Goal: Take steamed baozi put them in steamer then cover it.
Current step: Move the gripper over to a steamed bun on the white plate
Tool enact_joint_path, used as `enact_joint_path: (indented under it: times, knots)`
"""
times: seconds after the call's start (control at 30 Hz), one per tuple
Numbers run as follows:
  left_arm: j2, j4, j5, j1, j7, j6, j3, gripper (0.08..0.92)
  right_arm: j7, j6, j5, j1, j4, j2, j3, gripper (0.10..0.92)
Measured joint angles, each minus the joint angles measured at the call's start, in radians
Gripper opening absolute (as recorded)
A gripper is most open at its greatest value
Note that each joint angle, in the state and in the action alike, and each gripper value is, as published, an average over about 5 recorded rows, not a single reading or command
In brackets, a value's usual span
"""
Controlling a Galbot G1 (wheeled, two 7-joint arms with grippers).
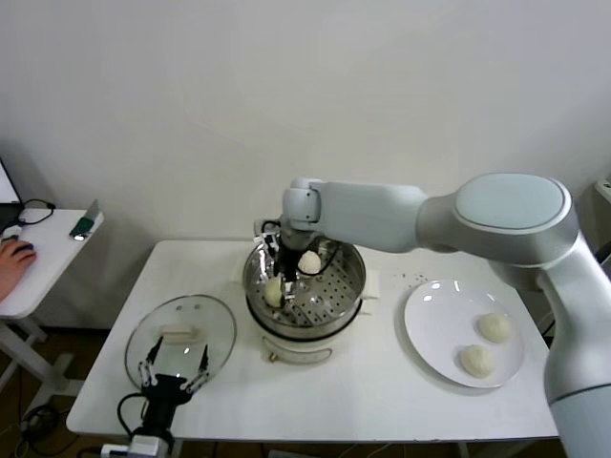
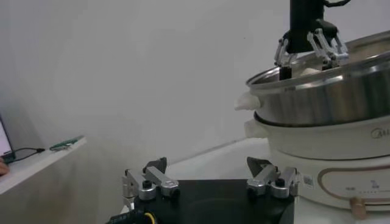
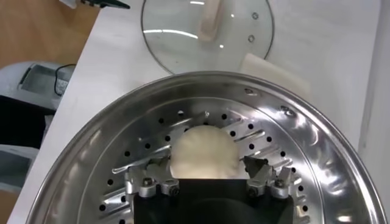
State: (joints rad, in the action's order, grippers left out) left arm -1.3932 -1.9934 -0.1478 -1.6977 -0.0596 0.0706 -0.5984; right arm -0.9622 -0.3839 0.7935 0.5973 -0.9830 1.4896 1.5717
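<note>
Right gripper (image 3: 207,182) inside steamer (image 1: 351,286), fingers (image 3: 263,176) spread wide around bun (image 3: 202,152) resting on perforated floor. Lift straight up, clear of dough and rim. Second bun (image 1: 309,260) alongside in basket; two more (image 1: 495,327) on plate (image 1: 430,324). Left gripper (image 1: 172,370) parked wide open at tabletop (image 1: 382,391) edge, over glass lid (image 1: 215,329).

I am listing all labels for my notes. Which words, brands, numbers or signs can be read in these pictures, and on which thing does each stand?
No text can be read.
Cream pot base under the steamer: a dark mark at the edge of the left wrist view, cut off, unreadable.
Same base: a small square sticker, too small to read.
</note>
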Motion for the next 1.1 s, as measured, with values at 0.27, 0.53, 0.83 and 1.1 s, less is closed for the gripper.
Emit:
enact_joint_path:
  times: [0.27,0.53,0.83,1.1]
  knots:
    - [0.0,0.0,-0.002,0.001,0.0,-0.001,0.003,0.823,-0.04,0.03,-0.005,0.097,-0.075,-0.089,0.028,0.823]
    - [0.0,-0.002,-0.005,0.006,-0.001,-0.005,0.007,0.823,-0.067,0.049,-0.052,0.213,-0.238,-0.295,0.077,0.823]
    - [0.0,-0.007,0.0,-0.002,-0.001,-0.008,0.0,0.823,-0.082,0.069,-0.206,0.224,-0.429,-0.594,0.091,0.823]
    - [-0.001,-0.019,-0.005,-0.015,-0.002,-0.016,-0.004,0.823,-0.098,0.095,-0.4,0.085,-0.489,-0.821,0.01,0.823]
